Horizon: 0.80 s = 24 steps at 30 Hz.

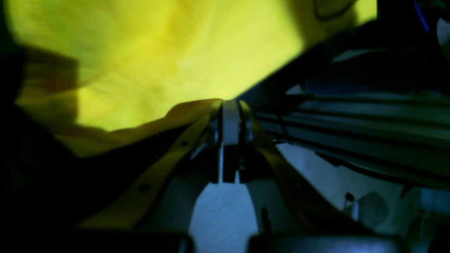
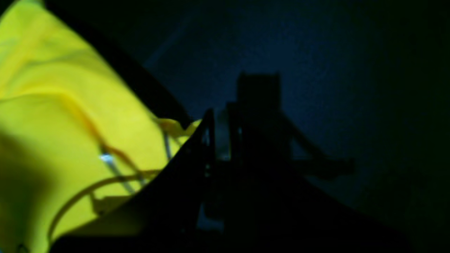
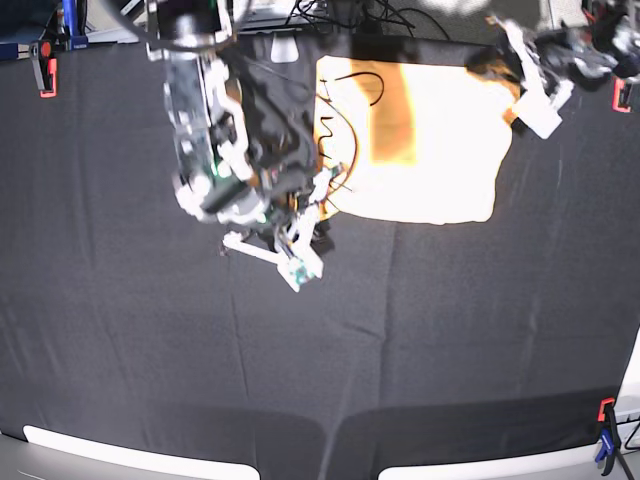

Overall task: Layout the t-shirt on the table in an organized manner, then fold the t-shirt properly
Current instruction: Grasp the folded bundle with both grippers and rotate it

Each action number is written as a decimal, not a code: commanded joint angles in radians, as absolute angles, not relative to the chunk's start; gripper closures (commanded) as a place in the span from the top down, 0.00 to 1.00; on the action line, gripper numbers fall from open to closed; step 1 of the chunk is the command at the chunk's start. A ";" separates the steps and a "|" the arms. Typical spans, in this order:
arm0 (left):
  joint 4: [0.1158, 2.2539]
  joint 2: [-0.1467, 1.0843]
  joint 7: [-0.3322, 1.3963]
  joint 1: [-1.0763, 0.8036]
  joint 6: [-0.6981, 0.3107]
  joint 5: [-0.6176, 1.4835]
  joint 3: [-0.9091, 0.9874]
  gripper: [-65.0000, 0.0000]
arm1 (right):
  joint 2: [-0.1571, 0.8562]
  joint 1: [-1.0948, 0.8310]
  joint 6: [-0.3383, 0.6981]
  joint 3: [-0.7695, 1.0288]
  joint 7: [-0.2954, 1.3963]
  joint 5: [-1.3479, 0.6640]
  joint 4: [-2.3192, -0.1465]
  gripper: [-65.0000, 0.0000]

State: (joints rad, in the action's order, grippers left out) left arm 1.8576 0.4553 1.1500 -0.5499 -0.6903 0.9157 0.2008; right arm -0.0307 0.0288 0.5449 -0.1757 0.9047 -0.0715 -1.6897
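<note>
The pale yellow t-shirt (image 3: 430,140) is held up between my two grippers at the back right of the black table (image 3: 450,330), with a folded darker strip (image 3: 390,115) near its left side. My right gripper (image 3: 324,188) is at the shirt's left lower edge. In the right wrist view it (image 2: 215,121) looks shut, with a bit of yellow cloth (image 2: 175,127) at its tip. My left gripper (image 3: 508,102) is at the shirt's back right corner. In the left wrist view it (image 1: 230,104) is shut on the shirt's edge (image 1: 197,105).
Black cables (image 3: 362,88) from the right arm hang over the shirt's left part. Red clamps sit at the back left (image 3: 42,75), back right (image 3: 620,95) and front right (image 3: 605,410). A white rim (image 3: 60,440) runs along the front edge. More cables (image 3: 330,15) lie behind the table.
</note>
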 commanded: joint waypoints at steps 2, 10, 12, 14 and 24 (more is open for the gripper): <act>1.872 0.466 1.097 -0.549 -0.698 0.836 0.173 0.00 | -0.033 0.062 0.545 -0.177 0.896 -0.078 -1.694 0.00; 1.722 0.466 0.915 -0.464 -0.671 0.577 0.127 0.00 | -0.027 0.066 0.546 -0.177 0.905 -0.082 -1.693 0.00; 1.656 0.466 0.915 -0.413 -0.665 0.567 0.127 0.00 | -0.017 0.065 0.546 -0.177 0.909 -0.081 -1.693 0.00; 1.591 0.466 0.909 -0.363 -0.665 0.568 0.127 0.00 | -0.003 0.065 0.546 -0.177 0.920 -0.081 -1.693 0.00; 1.411 0.466 0.736 -0.137 -0.574 0.467 0.127 0.00 | 0.030 0.030 0.546 -0.177 1.005 -0.138 -1.693 0.00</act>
State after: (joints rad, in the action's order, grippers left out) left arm 1.4063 0.4484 0.7250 -0.1421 -0.5949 0.4953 0.1207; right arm 0.0330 0.0158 0.5442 -0.1768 1.0176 -0.1329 -1.6764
